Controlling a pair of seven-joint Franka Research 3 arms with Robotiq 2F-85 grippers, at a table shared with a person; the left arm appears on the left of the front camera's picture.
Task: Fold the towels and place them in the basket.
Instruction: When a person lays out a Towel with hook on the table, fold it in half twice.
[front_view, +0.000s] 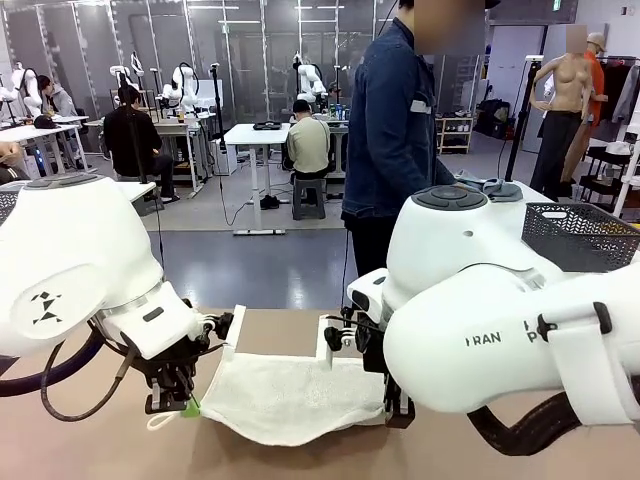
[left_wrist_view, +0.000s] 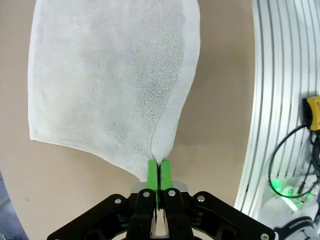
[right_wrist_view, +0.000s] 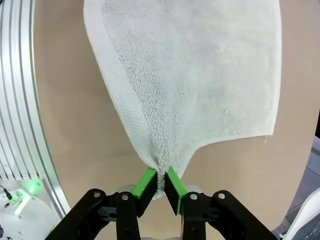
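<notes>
Folding step in hand. The left gripper (left_wrist_view: 159, 169) and right gripper (right_wrist_view: 159, 179) each pinch one near corner of the white towel (front_view: 290, 398), whose far part lies on the table (front_view: 270, 335). The next move likely calls for carrying both corners forward evenly.

A grey floor (front_view: 280, 270) stretched behind the tan desk (front_view: 285, 330); at 12 o'clock stood a white table (front_view: 258, 133), glass partitions (front_view: 240, 50) beyond it.
</notes>
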